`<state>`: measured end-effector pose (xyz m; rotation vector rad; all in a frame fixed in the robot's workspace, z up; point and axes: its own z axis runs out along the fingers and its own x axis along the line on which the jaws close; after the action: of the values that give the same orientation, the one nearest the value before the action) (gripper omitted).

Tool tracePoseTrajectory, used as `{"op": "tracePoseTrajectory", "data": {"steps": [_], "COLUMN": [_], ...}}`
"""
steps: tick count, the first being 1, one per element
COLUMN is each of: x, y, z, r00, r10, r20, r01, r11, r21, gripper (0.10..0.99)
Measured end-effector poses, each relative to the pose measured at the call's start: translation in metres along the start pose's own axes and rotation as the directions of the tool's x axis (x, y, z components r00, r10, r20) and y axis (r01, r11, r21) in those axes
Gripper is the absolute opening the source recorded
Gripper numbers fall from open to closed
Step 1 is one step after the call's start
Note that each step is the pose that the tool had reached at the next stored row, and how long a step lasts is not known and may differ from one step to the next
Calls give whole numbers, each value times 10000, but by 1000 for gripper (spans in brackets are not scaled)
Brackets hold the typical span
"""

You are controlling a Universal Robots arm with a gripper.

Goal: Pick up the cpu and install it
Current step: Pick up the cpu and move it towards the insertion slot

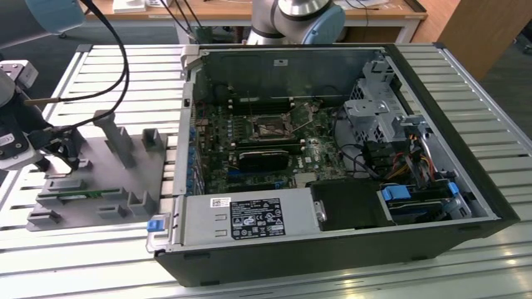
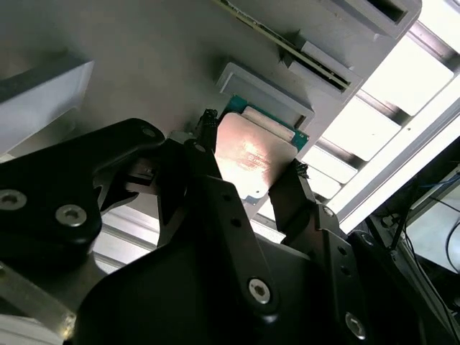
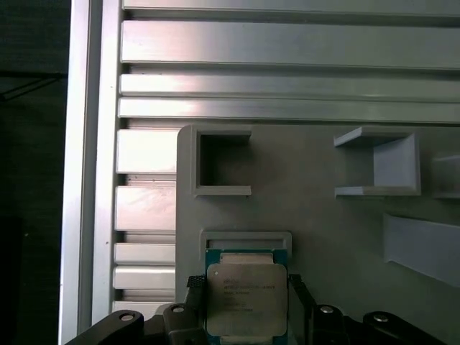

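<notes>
The cpu (image 3: 246,298) is a small square chip with a shiny silver-grey top on a green board. It lies on the grey fixture tray (image 3: 323,223), against a low grey bracket. My gripper (image 3: 244,282) has one black finger on each of two opposite edges and is shut on the chip. In the second wrist view the cpu (image 2: 248,154) glints between the fingertips (image 2: 208,121) of the gripper (image 2: 253,144). In the exterior view the gripper (image 1: 71,156) hangs low over the tray (image 1: 108,180) at the exterior view's left.
An open computer case (image 1: 465,205) lies at the exterior view's right of the tray, its motherboard socket (image 1: 270,129) exposed. A green memory stick (image 1: 79,195) sits in the tray, among upright grey posts (image 1: 116,140). Cables (image 1: 121,56) hang above. The table is slatted aluminium (image 1: 66,261).
</notes>
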<state>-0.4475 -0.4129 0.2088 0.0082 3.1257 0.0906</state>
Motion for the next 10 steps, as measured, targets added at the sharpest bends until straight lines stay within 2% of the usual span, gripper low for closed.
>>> {"op": "tracePoseTrajectory", "data": {"steps": [10], "x": [-1], "y": [4], "z": [-58], "r00": [10000], "r10": [0], "r20": [0], "r01": [0], "r11": [10000], "r21": [0], "gripper": [541]}}
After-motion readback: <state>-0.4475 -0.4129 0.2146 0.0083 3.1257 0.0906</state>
